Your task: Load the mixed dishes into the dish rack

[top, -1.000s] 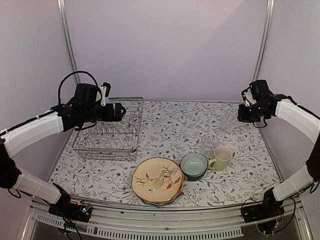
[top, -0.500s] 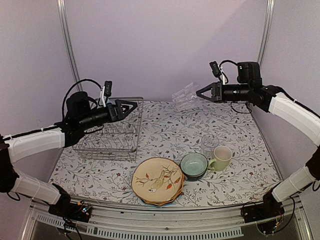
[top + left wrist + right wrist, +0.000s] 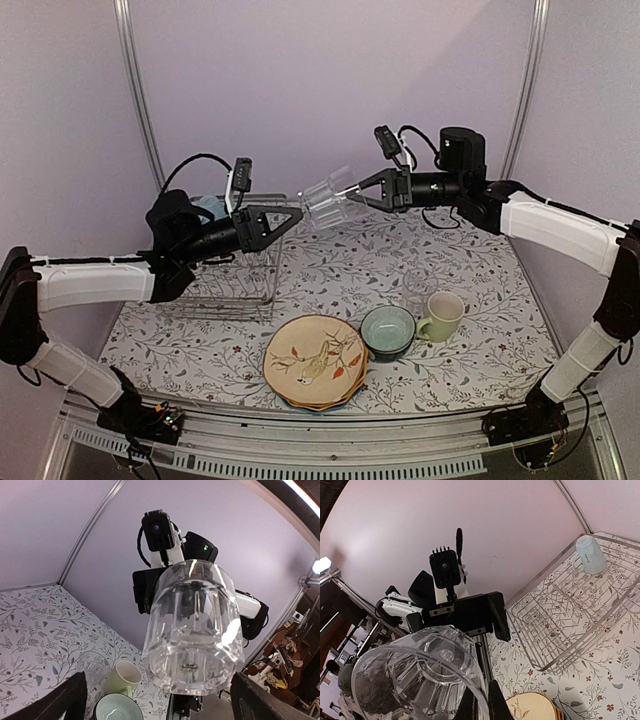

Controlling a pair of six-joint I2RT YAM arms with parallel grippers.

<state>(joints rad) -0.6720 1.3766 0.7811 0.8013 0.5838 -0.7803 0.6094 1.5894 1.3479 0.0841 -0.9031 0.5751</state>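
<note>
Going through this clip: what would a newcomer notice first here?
A clear glass hangs sideways in mid-air over the far part of the table, pinched by the right tool. The left tool, wide open, faces it from the dish rack side. A tan bird-patterned plate lies near the front edge.

clear glass [image 3: 328, 203] tipped sideways in midair near dish rack [image 3: 215, 300].

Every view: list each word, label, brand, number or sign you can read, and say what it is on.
No text can be read in any view.
On the blue mug in the rack: a faint dark mark on its side, too small to read.
On the plate: a bird and leaves only, no words.
On the glass: no lettering visible.
</note>
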